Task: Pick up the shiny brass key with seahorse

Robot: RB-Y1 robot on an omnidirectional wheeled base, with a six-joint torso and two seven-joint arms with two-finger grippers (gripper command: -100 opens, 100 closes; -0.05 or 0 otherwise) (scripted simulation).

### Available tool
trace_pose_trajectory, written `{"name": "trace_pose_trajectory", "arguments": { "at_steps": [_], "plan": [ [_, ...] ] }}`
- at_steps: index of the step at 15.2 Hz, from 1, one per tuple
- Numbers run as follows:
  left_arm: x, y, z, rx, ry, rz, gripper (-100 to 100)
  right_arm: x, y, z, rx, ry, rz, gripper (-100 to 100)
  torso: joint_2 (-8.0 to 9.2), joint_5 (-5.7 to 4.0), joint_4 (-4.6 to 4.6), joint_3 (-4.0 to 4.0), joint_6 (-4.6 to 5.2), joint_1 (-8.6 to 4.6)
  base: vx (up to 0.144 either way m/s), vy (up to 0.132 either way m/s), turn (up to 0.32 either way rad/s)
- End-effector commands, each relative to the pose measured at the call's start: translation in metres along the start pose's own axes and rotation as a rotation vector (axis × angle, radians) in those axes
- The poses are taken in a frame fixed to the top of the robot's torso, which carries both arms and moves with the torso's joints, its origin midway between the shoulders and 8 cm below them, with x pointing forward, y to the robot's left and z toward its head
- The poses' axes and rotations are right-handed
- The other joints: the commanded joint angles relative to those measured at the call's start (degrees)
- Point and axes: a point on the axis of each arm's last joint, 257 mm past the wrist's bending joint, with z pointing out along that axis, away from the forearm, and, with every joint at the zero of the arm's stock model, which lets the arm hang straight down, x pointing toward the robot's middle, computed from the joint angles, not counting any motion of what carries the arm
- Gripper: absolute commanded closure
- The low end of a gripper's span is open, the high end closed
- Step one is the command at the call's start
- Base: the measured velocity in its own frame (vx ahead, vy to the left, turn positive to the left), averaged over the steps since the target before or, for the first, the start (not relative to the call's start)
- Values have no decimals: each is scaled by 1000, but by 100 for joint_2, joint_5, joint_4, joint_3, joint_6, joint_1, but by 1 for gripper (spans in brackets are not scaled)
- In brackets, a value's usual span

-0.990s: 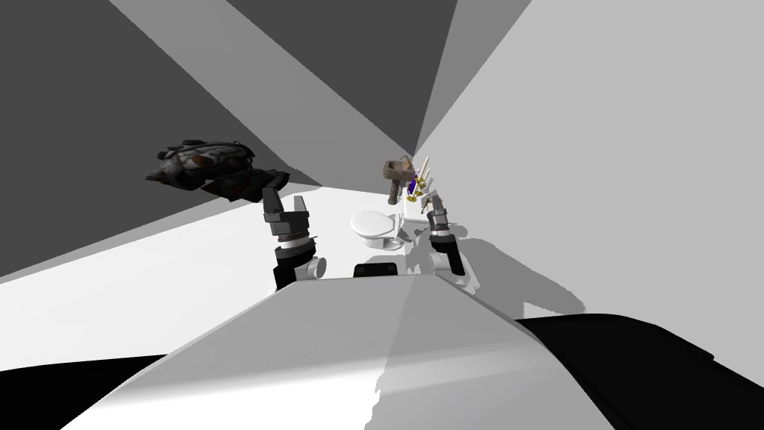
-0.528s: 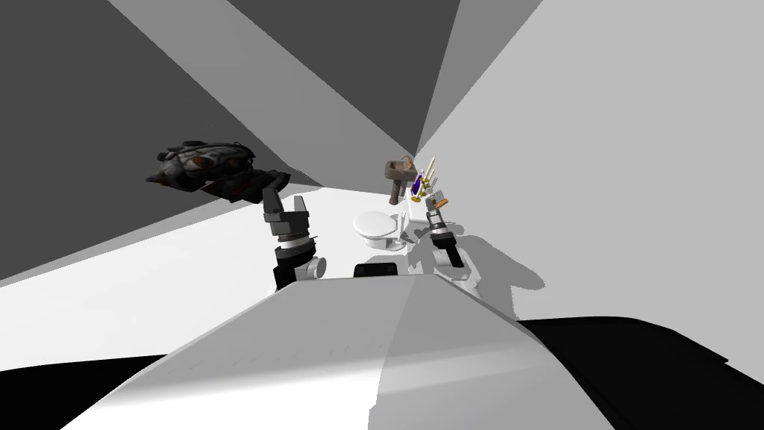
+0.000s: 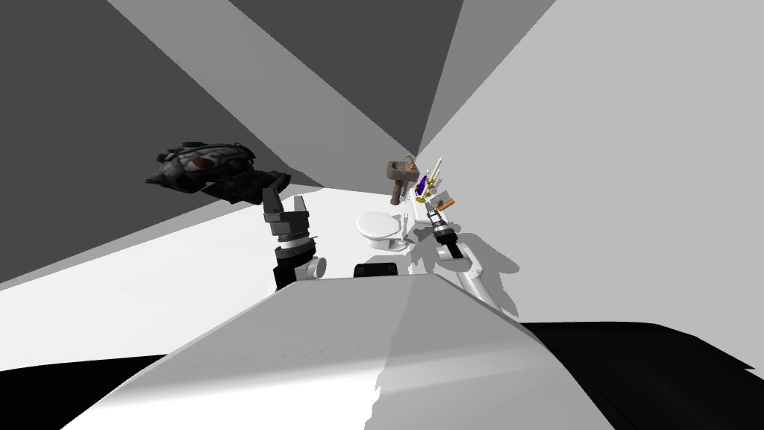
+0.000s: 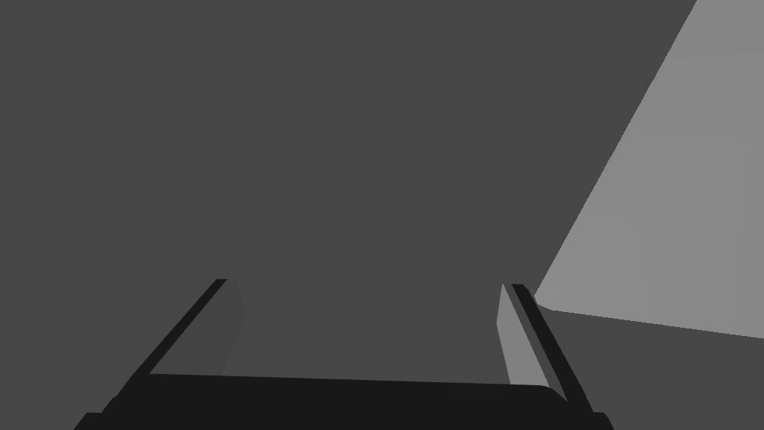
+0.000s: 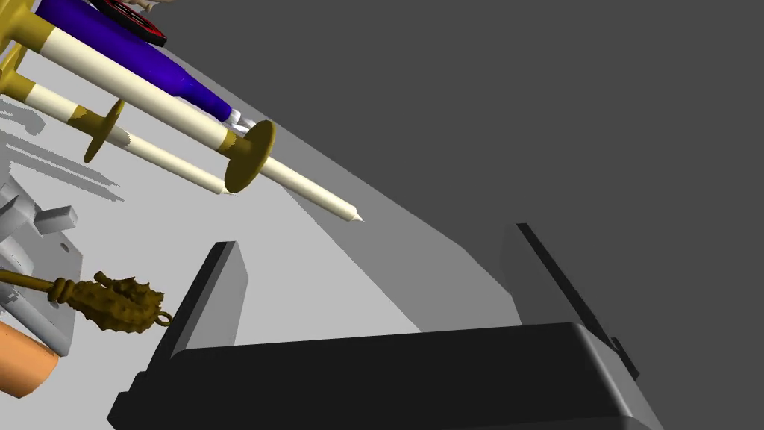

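Brass key [image 5: 112, 301]: seahorse-headed, just outside one finger of the right claw, not between the blades.
Right gripper [image 5: 373, 239]: blades spread, nothing between them; in the head view at 2 o'clock from the toilet [image 3: 380, 226].
Candles [image 5: 186, 127]: cream, in brass holders, beyond the key.
Left gripper [image 4: 369, 287]: blades spread, empty, at 9 o'clock from the toilet.

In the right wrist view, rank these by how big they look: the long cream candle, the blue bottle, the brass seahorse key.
1. Long cream candle.
2. Blue bottle, though the picture's edge cuts it off.
3. Brass seahorse key, also cut off at the edge. It may lie nearer the camera, so true sizes stay unsure.
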Motion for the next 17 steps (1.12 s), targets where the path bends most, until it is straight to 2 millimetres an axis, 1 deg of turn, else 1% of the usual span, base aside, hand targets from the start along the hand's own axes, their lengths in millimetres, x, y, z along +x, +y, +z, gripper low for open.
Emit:
{"name": "trace_pose_trajectory", "arguments": {
  "at_steps": [1,2,3,4,5,6,7,8,9,10,11,13,14,15,16,17],
  "plan": [
    [0,0,0,0,0,0,0,0,-25,0,48,17,-43,-100,0,0,0,0,0,0,35,119,-15],
    [0,0,0,0,0,0,0,0,-27,-1,53,19,-43,-100,0,-1,0,0,1,-2,21,77,-8],
    [0,0,0,0,0,0,0,-7,-41,4,79,28,-98,-100,4,-2,0,2,1,-12,23,84,-6],
    [0,0,0,0,0,0,0,-4,-50,2,97,33,-97,-100,4,-3,1,2,1,-16,22,87,-12],
    [0,0,0,0,0,0,0,-4,-51,1,99,34,-97,-100,5,-4,1,2,0,-17,13,64,-7],
    [0,0,0,0,0,0,0,-12,-68,5,133,42,-151,-100,7,-5,1,4,1,-22,17,89,-8],
    [0,0,0,0,0,0,0,-11,-75,3,147,47,-151,-100,7,-5,1,4,1,-19,27,99,-13],
    [0,0,0,0,0,0,0,-21,-90,7,178,51,-205,-100,5,-4,1,3,1,-16,32,109,-20],
    [0,0,0,0,0,0,0,-19,-99,3,196,57,-204,-100,3,-3,1,2,0,-11,26,119,-12],
    [0,0,0,0,0,0,0,-19,-99,3,196,57,-204,-100,3,-2,0,2,1,-7,20,88,-8],
    [0,0,0,0,0,0,0,-31,-114,7,228,59,-256,-100,5,-2,1,3,1,-12,24,96,-8],
    [0,0,0,0,0,0,0,-29,-123,3,246,64,-255,-100,4,-2,1,2,0,-11,22,90,-10],
    [0,0,0,0,0,0,0,-43,-134,8,272,62,-306,-100,6,-3,1,3,1,-17,34,89,-7],
    [0,0,0,0,0,0,0,-41,-146,2,297,70,-305,-100,3,-3,1,2,0,-16,36,93,-10],
    [0,0,0,0,0,0,0,-56,-154,7,321,64,-355,-100,2,-4,0,1,1,-16,30,117,-14],
    [0,0,0,0,0,0,0,-55,-162,3,337,69,-354,-100,2,-2,0,1,1,-9,24,124,-14]
  ]
}}
